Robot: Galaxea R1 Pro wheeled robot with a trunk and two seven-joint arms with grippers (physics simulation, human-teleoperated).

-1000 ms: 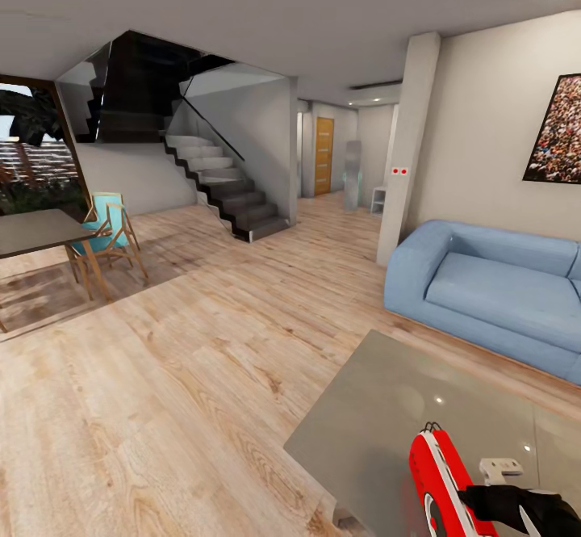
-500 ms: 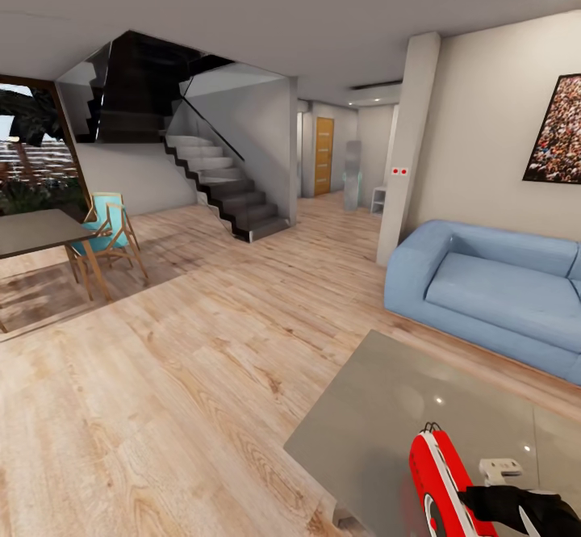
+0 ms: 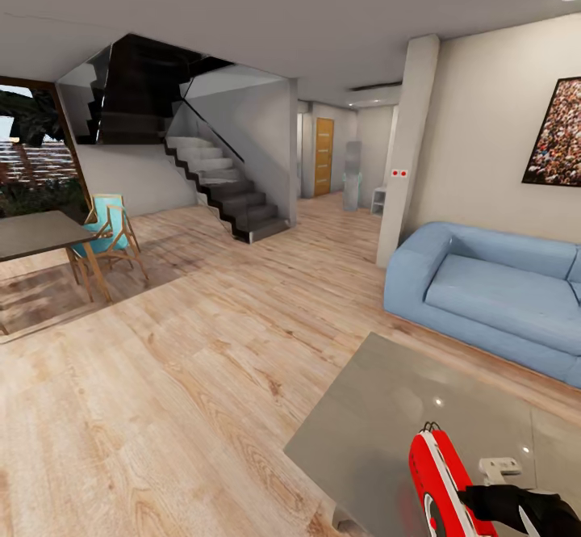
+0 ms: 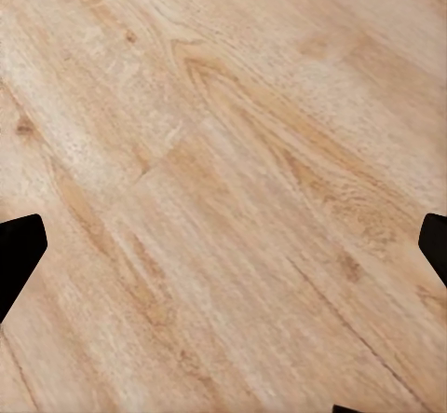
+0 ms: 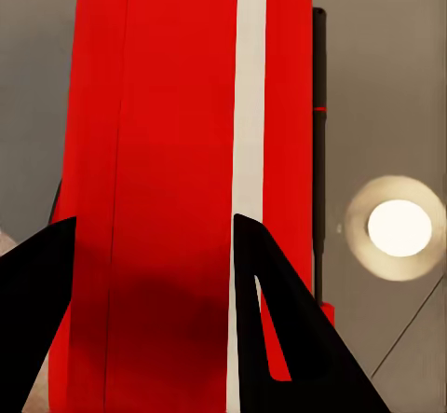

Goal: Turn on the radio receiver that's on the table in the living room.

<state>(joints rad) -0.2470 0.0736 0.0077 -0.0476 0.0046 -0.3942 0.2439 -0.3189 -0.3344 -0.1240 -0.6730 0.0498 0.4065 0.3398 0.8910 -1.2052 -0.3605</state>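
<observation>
The red radio receiver (image 3: pixel 438 484) with its white rim band stands on edge at the near end of the low grey table (image 3: pixel 387 408), its thin wire handle on top. My right gripper (image 3: pixel 476 503) reaches in against its right side. In the right wrist view the radio's red body (image 5: pixel 158 133) is very close, and the right gripper (image 5: pixel 154 329) is open, its black fingers (image 5: pixel 279 338) spread over the red surface and white band. The left gripper (image 4: pixel 223 254) hangs open over bare plank floor.
A light-blue sofa (image 3: pixel 492 287) stands beyond the table, under a framed crowd picture (image 3: pixel 557 133). At the far left are a dark dining table (image 3: pixel 36 234) and a turquoise chair (image 3: pixel 109 230). Stairs (image 3: pixel 226 190) rise at the back, across wide wood floor (image 3: pixel 186 359).
The whole head view has shifted down by a few pixels, so the camera moved slightly. The radio and my right gripper hold the same pose.
</observation>
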